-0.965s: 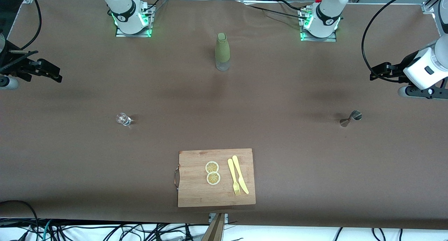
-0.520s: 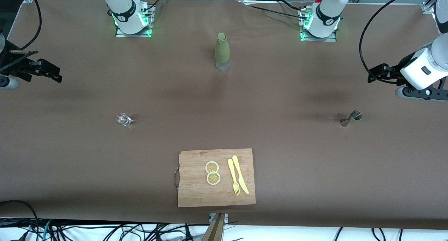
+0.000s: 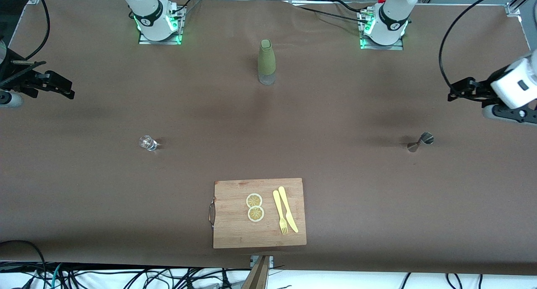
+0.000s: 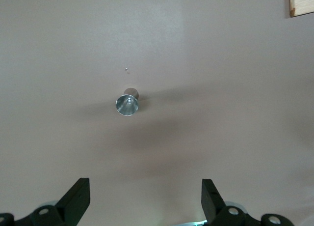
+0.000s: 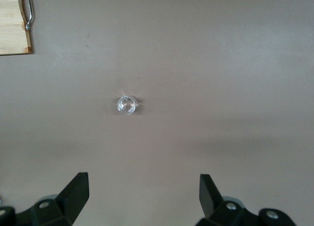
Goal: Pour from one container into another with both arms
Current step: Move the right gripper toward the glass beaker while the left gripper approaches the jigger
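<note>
— Grippers?
— Left gripper and right gripper hang wide open, empty, above the table's 2 ends.
— Cup? Jigger?
— Upright, well apart, each near its own arm's end.

Front cam sits high, looks steeply down across the whole bench, facing both arm bases along the top edge; wide and distant, objects small. Left wrist cam looks straight down at the bench from well above, its claw tips in frame, jigger near centre; the same jigger shows in the front view toward the left arm's end. Right wrist cam also looks straight down from height, claw tips in frame, glass cup centred; front view shares that cup. Each wrist view catches a corner of the cutting board, which the front view shows whole.
</note>
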`<state>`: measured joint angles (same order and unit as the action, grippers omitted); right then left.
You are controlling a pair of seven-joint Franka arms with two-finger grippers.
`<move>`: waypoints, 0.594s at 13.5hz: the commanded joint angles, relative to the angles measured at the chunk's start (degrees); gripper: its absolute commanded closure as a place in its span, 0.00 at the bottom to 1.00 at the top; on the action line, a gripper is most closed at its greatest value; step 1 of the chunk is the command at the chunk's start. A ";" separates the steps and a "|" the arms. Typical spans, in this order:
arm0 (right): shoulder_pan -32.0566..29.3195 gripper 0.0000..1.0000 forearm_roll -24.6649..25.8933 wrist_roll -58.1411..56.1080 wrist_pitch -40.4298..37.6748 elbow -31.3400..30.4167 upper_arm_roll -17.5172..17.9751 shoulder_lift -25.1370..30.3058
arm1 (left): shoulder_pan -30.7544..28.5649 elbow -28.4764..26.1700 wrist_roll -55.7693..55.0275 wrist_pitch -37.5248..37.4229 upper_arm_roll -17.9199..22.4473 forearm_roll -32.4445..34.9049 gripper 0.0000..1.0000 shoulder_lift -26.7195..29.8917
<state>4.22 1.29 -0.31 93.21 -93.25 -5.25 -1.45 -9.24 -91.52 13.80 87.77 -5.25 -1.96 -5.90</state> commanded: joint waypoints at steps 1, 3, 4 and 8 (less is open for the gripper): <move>-0.09 0.00 -0.76 0.23 -0.39 0.26 0.15 -0.83 | -3.76 3.63 7.71 -0.49 -0.11 -2.43 0.00 -2.35; -0.09 0.00 -0.68 -0.73 -0.31 0.26 0.15 -1.88 | -6.13 3.63 9.48 -0.41 -0.20 -3.31 0.00 -2.36; -0.09 0.00 -0.50 -3.44 -0.65 0.35 0.15 -3.02 | -6.66 3.63 11.32 -0.40 -0.11 -3.92 0.00 -2.36; -2.89 0.00 -1.11 -25.75 -0.13 0.44 -0.11 -6.89 | -13.42 3.63 25.01 -0.40 -0.20 -7.87 0.00 -2.53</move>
<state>3.54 1.29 -17.04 93.08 -93.40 -5.37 -6.36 -18.95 -89.43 31.62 87.83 -4.99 -7.15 -7.54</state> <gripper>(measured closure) 0.000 0.000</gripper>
